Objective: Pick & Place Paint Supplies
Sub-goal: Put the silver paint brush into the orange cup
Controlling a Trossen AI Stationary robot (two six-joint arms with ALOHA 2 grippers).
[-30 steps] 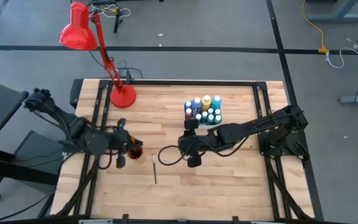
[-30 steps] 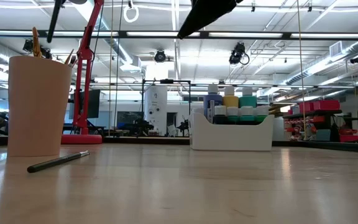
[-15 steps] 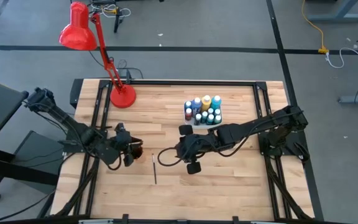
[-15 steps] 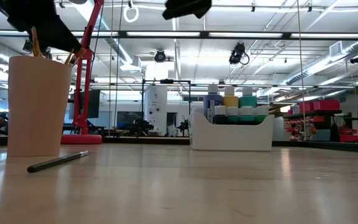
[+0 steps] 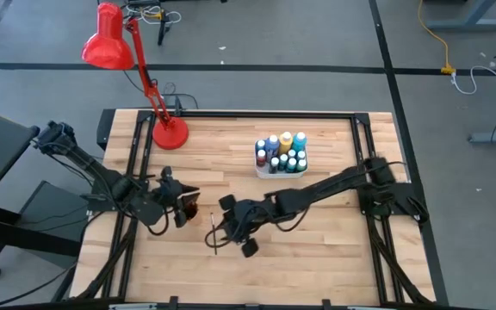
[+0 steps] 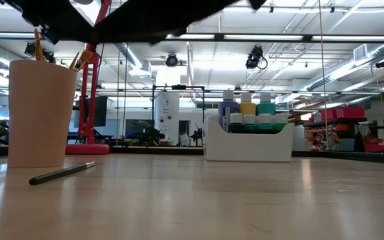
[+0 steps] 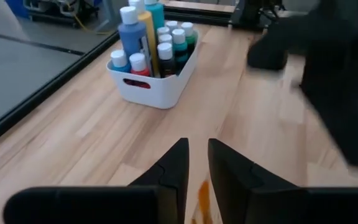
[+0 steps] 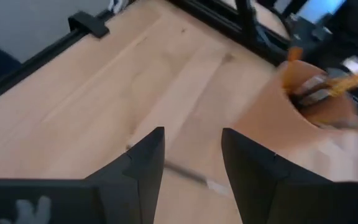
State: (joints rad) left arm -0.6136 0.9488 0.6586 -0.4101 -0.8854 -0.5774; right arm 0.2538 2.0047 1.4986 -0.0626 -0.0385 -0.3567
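Two dark flat fingers of the right tool [image 8: 191, 162] are held apart, empty, above a thin paintbrush [image 5: 213, 232] lying on the wooden tabletop [image 5: 317, 232]. Beside the orange cup [image 5: 188, 207] (brushes inside) the left tool [image 7: 196, 168] is seen nearly closed, empty. Paint bottles [image 5: 282, 152] are kept in the white tray [image 6: 249, 143].

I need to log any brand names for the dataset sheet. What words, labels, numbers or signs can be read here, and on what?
No text can be read in any view.
Paint bottles in the white tray: labels too small to read.
Orange cup: plain, no print seen.
Red lamp: no marking seen.
Signs in the room behind the table: too small and blurred.
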